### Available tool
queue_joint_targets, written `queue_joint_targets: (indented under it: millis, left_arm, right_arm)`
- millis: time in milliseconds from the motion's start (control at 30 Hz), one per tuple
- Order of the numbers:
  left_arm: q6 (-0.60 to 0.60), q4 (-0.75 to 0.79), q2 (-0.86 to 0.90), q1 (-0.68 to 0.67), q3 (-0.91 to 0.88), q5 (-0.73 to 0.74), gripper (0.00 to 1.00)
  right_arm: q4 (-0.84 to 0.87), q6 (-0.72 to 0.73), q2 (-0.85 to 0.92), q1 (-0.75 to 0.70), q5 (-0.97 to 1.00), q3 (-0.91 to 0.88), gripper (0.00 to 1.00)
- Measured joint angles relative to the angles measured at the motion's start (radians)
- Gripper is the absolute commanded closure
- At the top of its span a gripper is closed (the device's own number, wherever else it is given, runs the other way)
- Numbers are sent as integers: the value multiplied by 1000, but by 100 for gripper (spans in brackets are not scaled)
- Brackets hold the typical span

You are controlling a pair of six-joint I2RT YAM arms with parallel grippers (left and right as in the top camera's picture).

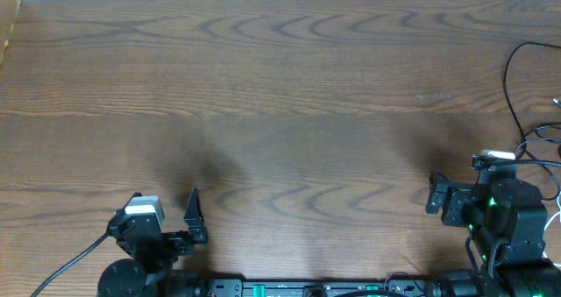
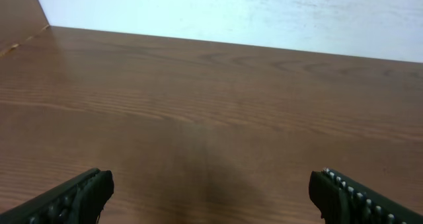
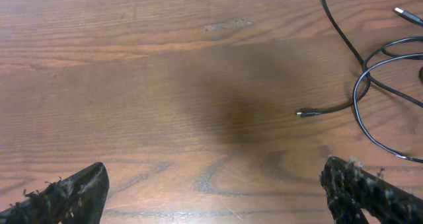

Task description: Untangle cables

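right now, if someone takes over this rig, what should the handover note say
Left end effector: open, empty, over bare table at the near left.
Right end effector: open, empty, at the near right, short of the cables.
Cables: black, looped and crossing each other by the table's right edge; one plug end lies loose on the wood.
Done: nothing that shows; no cable is held.
Left: all of the untangling. The right end effector is the nearer one to start.
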Motion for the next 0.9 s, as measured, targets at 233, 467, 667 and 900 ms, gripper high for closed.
queue_joint_targets:
  millis: [233,467,667,900]
  left_arm:
    - [0,72,0,0,-55,0,0]
    - [0,161,0,0,-153,0,0]
    - [0,200,0,0,-209,0,0]
    - [0,232,0,0,-256,0,0]
  right_arm:
    - [0,0,0,0,0,0,1]
    - [0,0,0,0,0,0,1]
    - [0,0,0,0,0,0,1]
    - [0,0,0,0,0,0,1]
